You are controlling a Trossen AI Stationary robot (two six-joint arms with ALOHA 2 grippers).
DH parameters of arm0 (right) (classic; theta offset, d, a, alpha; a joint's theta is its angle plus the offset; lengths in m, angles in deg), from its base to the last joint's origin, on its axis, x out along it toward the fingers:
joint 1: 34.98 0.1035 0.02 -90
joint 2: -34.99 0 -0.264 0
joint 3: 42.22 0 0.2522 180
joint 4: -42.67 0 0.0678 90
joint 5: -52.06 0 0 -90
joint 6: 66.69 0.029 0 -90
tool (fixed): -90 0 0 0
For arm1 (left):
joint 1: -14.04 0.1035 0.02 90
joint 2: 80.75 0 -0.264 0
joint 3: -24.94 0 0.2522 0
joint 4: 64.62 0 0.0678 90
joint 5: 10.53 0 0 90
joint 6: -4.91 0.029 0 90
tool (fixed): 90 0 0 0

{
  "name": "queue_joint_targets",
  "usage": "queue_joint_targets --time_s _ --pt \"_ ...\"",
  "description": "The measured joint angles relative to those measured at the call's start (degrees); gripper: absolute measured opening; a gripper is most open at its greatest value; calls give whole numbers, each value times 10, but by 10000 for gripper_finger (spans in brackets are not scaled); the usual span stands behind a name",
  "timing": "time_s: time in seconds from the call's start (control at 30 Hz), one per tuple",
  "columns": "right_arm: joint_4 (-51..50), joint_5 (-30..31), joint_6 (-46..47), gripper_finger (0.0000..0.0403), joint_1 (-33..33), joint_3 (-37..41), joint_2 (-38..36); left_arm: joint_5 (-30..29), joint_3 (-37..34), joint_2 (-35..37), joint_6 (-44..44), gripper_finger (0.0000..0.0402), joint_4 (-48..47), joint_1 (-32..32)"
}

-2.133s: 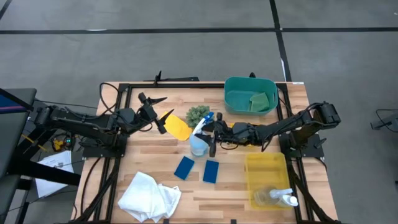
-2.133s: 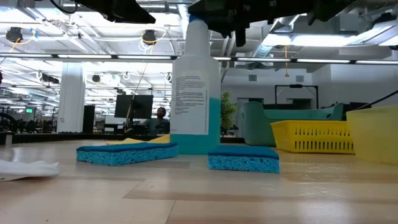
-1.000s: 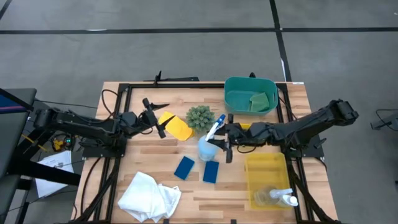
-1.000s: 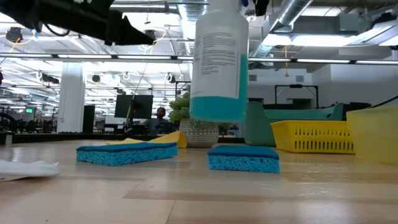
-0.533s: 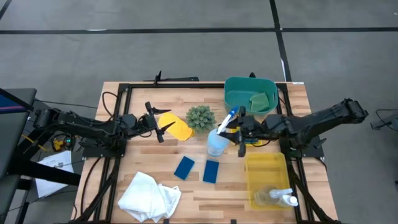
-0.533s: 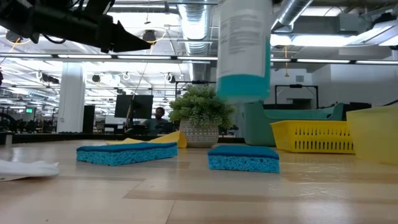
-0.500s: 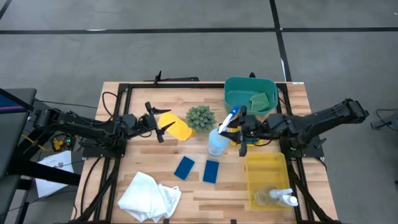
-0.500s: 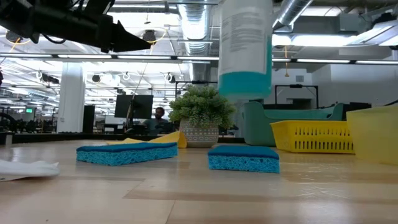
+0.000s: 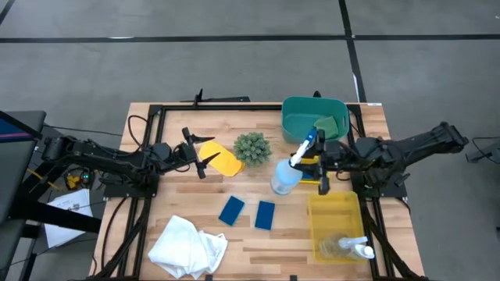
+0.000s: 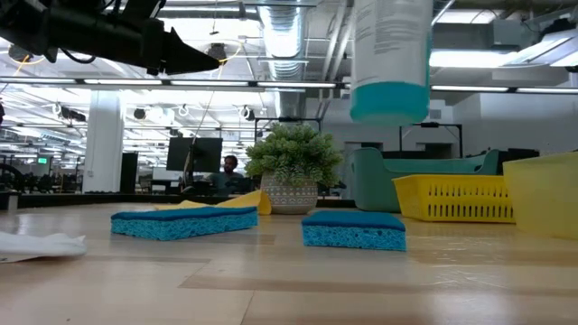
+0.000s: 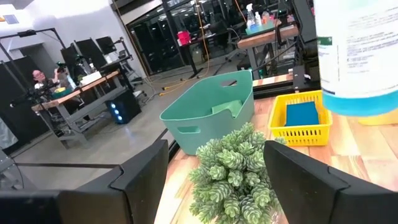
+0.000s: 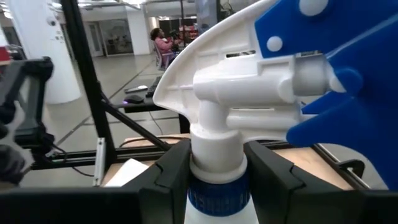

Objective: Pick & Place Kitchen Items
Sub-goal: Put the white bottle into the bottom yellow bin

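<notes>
Light is bright and even, coming from ceiling lamps (image 10: 217, 54) seen in the low view behind the plant (image 10: 291, 155). On the desk (image 9: 180, 195) shadows are soft and short. Close to the right wrist camera, the spray bottle (image 12: 249, 118) looks sharp, and the room behind it is hazy.

two dark, slender jointed robot arms, matte black, with black cables looping along the left one (a yellow tag near its base); each ends in two flat, black, angular fingers.

Right gripper (image 9: 321, 167) clamps closed mid-air; left gripper (image 9: 195, 147) hovers with jaws spread.
</notes>
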Motion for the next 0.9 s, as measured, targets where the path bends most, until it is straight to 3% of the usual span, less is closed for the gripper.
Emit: queue_joint_targets --time_s 0.9 --pt "-172 3 -9 120 108 0 -145 15 0 0 -15 260 -13 0"
